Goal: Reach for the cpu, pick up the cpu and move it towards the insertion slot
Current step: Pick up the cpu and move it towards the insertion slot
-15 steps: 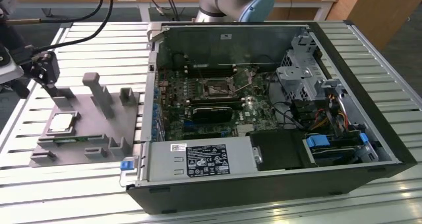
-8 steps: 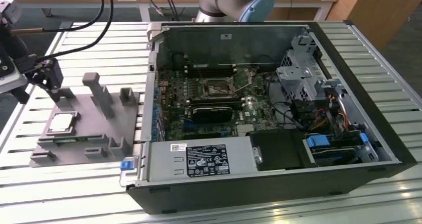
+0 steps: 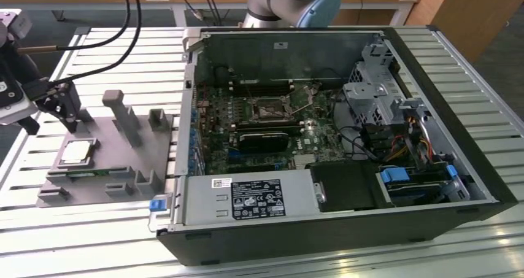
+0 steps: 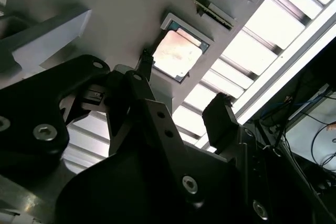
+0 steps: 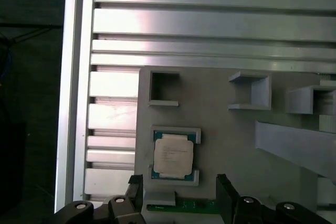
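1. At about 9 o'clock in the exterior view, the black two-fingered tool (image 3: 56, 109) hangs over the slatted aluminium desk (image 3: 33, 229). Both wrist views show its fingers (image 5: 224, 199) spread apart with nothing between them.
2. At roughly 5 o'clock from the tool, near it but not touching, is the cpu (image 3: 78, 151), a small flat square chip with a silvery top. It lies flat in its recess on the grey plastic holder (image 3: 115, 137). In the first wrist view the cpu (image 5: 173, 154) sits just beyond the fingertips, in line with the gap between them.
3. A narrow green memory stick (image 3: 86, 172) lies on the holder at 6 o'clock from the cpu.
4. The insertion slot (image 3: 268, 110), a small square black socket framed in silvery metal, is well apart at about 2 to 3 o'clock from the cpu. It sits inside the open black computer case (image 3: 327, 241) and looks empty.
5. Judged from this, the reach is nearly complete. The grasp, the lift and the carry to the slot are not yet done.
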You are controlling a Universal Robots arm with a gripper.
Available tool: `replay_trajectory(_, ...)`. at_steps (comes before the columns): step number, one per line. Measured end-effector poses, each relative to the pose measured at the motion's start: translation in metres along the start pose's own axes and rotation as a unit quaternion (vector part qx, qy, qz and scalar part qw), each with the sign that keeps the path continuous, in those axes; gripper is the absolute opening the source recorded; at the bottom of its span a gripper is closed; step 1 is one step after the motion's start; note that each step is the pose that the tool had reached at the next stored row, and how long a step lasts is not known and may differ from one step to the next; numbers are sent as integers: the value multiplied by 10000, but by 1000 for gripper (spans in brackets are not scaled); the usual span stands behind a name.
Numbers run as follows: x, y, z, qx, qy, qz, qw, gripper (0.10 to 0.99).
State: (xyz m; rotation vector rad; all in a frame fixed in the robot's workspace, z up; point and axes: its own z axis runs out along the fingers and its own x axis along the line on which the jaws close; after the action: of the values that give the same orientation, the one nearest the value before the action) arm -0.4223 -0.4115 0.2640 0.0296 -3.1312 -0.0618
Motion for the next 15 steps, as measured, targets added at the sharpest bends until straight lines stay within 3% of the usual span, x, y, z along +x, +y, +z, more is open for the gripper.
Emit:
replay_trajectory(7,24,-18,127,0,0,-1,10000,671)
replay_trajectory(8,26,-19,145,0,0,-1,10000,733)
replay_trajectory(15,28,-23,273,0,-1,21,10000,733)
